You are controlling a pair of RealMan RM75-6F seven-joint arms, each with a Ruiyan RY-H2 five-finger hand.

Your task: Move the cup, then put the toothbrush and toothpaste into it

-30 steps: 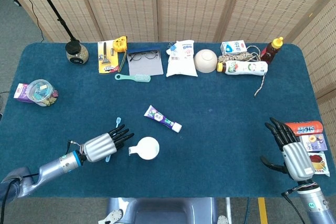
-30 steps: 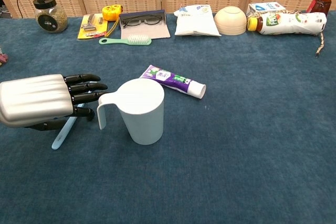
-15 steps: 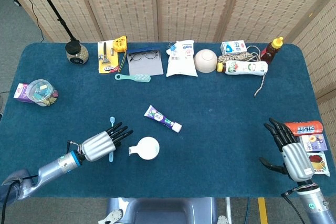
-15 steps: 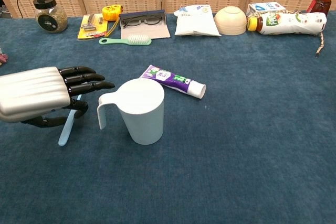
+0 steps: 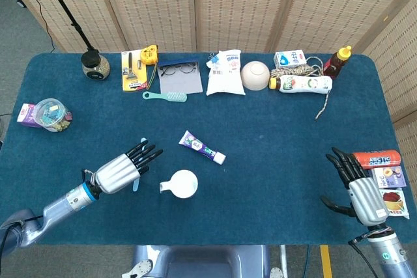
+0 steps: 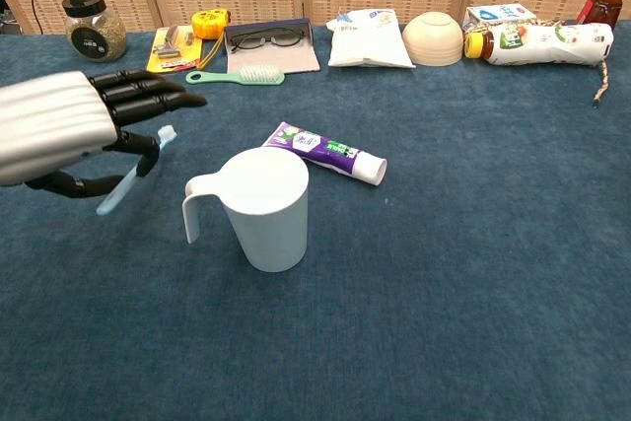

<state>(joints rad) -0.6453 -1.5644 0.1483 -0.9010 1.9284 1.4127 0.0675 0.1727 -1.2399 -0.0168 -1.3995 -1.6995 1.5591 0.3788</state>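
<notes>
Left hand (image 6: 69, 125) off the cloth, gripping the light-blue toothbrush (image 6: 133, 173) beneath its outstretched fingers.

Toothbrush tilted, bristle end up by the fingertips, handle slanting down to the near left. Just right of it, upright on the blue table (image 6: 473, 273), the white cup (image 6: 260, 208), handle turned left. Beyond the cup, lying flat, the purple toothpaste (image 6: 323, 152). At the near right edge, right hand (image 5: 360, 189) holding nothing, fingers spread, beside snack packets (image 5: 388, 177).

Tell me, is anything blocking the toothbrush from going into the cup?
Nothing visible. The left hand holds the toothbrush up beside the white cup, whose open top is clear.
</notes>
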